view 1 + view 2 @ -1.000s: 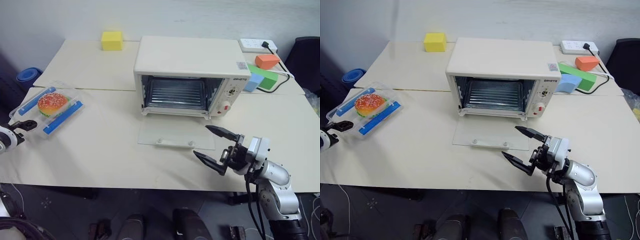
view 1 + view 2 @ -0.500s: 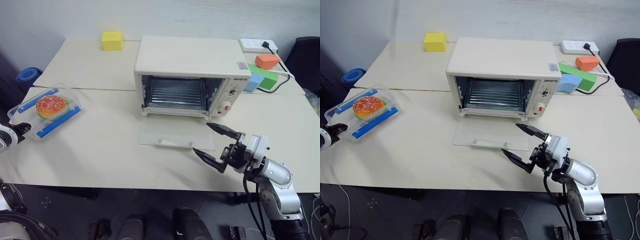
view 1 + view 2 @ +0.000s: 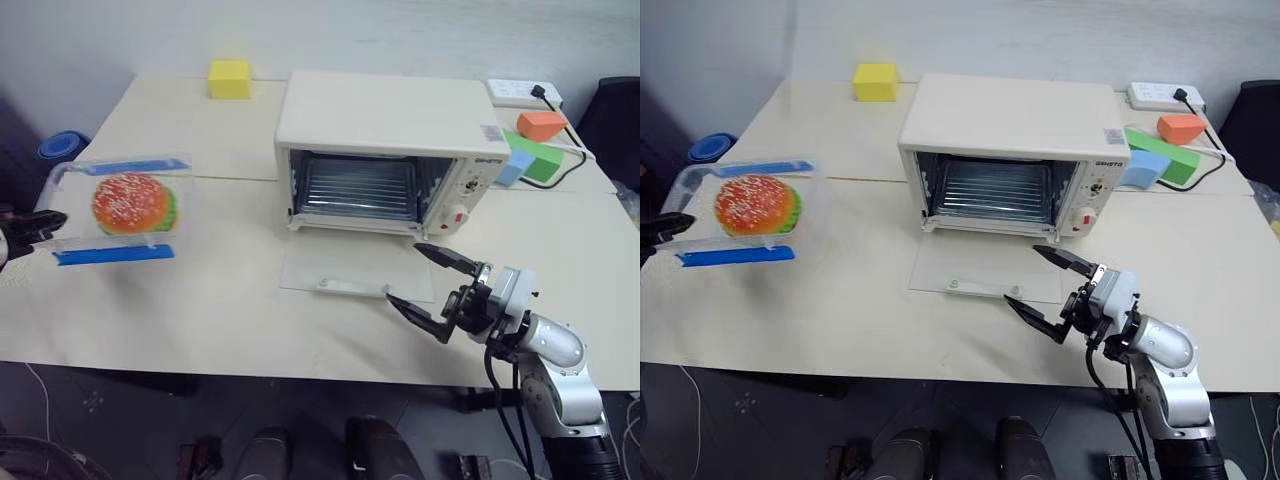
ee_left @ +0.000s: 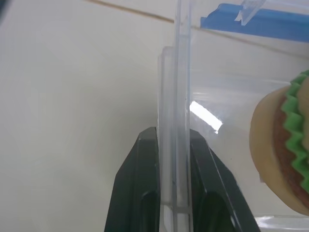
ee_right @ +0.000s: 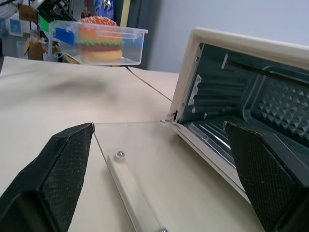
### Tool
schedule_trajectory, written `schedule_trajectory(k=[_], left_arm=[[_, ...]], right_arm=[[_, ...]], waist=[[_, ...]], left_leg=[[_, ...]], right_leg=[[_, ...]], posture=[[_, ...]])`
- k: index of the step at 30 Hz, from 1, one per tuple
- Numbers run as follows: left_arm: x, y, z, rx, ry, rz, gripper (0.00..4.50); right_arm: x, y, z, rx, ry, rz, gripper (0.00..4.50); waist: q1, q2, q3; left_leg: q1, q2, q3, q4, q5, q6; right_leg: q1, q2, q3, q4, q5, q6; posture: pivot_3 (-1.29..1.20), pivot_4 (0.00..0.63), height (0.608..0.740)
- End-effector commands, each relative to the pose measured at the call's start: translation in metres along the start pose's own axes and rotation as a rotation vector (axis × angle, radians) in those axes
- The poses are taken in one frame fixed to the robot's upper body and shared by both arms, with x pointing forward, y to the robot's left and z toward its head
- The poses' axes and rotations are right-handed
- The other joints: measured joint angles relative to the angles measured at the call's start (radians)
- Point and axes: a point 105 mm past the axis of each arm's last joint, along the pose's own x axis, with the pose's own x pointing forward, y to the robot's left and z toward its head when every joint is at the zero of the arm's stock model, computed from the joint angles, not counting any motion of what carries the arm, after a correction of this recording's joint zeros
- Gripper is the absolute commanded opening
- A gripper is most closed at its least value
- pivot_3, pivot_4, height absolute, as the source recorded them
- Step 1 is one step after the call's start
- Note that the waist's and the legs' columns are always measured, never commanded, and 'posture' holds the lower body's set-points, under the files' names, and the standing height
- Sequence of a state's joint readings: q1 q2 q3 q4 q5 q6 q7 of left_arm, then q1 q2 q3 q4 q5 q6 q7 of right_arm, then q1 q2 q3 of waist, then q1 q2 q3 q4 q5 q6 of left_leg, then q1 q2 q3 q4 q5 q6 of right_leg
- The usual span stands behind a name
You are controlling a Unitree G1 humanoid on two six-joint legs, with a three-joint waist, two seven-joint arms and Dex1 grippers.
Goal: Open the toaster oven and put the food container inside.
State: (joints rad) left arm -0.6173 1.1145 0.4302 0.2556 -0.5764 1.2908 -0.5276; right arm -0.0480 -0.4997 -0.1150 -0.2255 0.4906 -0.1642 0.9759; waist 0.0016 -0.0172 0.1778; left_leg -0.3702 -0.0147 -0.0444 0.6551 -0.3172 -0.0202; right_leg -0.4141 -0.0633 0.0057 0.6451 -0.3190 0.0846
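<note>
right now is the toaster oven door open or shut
Open. The toaster oven has its glass door folded down flat on the table, and the wire rack inside is exposed.

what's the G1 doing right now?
The left pincer is shut on the rim of the food container, a clear box with a burger inside, and holds it lifted off the table at the robot's left. The toaster oven is already open, with its glass door flat on the table. The right pincer waits open beside the door.
</note>
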Motion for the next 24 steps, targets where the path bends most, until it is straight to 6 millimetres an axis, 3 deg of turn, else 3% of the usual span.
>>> schedule_trajectory(k=[1, 3, 8, 12, 14, 21, 22, 24], left_arm=[[0.01, -0.05, 0.001, 0.084, -0.01, -0.105, 0.27], [0.025, -0.088, -0.011, 0.098, 0.011, -0.197, 0.27], [0.054, -0.149, -0.033, 0.093, 0.044, -0.311, 0.27], [0.074, -0.197, -0.037, 0.056, 0.024, -0.387, 0.27], [0.078, -0.207, -0.038, 0.068, 0.03, -0.386, 0.27], [0.088, -0.216, -0.037, 0.076, 0.04, -0.346, 0.27], [0.089, -0.217, -0.038, 0.084, 0.038, -0.345, 0.98], [0.091, -0.223, -0.039, 0.076, 0.037, -0.364, 1.49]], right_arm=[[-0.019, -0.009, 0.005, -0.042, 0.033, -0.068, 4.5], [-0.03, -0.009, 0.005, -0.049, 0.063, -0.104, 4.5], [-0.044, -0.003, 0.007, -0.056, 0.109, -0.14, 4.5], [-0.05, -0.001, 0.01, -0.066, 0.131, -0.163, 4.5], [-0.051, -0.003, 0.012, -0.075, 0.131, -0.184, 4.5], [-0.044, 0.001, 0.017, -0.075, 0.119, -0.216, 4.5], [-0.044, 0.001, 0.017, -0.075, 0.118, -0.219, 4.5], [-0.043, 0.0, 0.017, -0.075, 0.114, -0.233, 4.5]], waist=[[0.003, 0.0, 0.0], [0.008, 0.0, 0.0], [0.004, 0.0, 0.0], [-0.001, 0.0, 0.0], [-0.004, 0.0, 0.0], [0.0, 0.0, 0.0], [0.001, 0.0, 0.0], [0.002, 0.0, 0.0]], left_leg=[[0.0, 0.0, 0.0, 0.0, 0.0, 0.0], [0.0, 0.0, 0.0, 0.002, -0.001, 0.002], [-0.001, 0.0, 0.001, 0.007, -0.001, 0.001], [0.0, 0.0, 0.002, 0.008, 0.0, 0.0], [0.0, 0.0, 0.003, 0.008, 0.0, 0.0], [0.001, 0.0, 0.003, 0.008, 0.001, -0.002], [0.001, 0.0, 0.002, 0.008, 0.001, -0.002], [0.001, 0.0, 0.002, 0.008, 0.001, -0.002]], right_leg=[[0.001, 0.0, 0.0, 0.0, 0.0, 0.0], [0.001, 0.0, 0.0, 0.001, 0.0, 0.0], [0.001, 0.002, 0.001, 0.003, 0.0, 0.001], [0.001, 0.002, 0.001, 0.004, 0.0, 0.001], [0.001, 0.002, 0.001, 0.004, 0.0, 0.001], [0.001, 0.003, 0.001, 0.005, 0.0, 0.001], [0.001, 0.003, 0.001, 0.005, 0.0, 0.001], [0.001, 0.003, 0.001, 0.004, 0.0, 0.001]], posture=[[0.0, 0.15, 0.74], [0.0, 0.15, 0.74], [0.0, 0.15, 0.74], [0.0, 0.15, 0.74], [0.0, 0.15, 0.74], [0.0, 0.15, 0.74], [0.0, 0.15, 0.74], [0.0, 0.15, 0.74]])
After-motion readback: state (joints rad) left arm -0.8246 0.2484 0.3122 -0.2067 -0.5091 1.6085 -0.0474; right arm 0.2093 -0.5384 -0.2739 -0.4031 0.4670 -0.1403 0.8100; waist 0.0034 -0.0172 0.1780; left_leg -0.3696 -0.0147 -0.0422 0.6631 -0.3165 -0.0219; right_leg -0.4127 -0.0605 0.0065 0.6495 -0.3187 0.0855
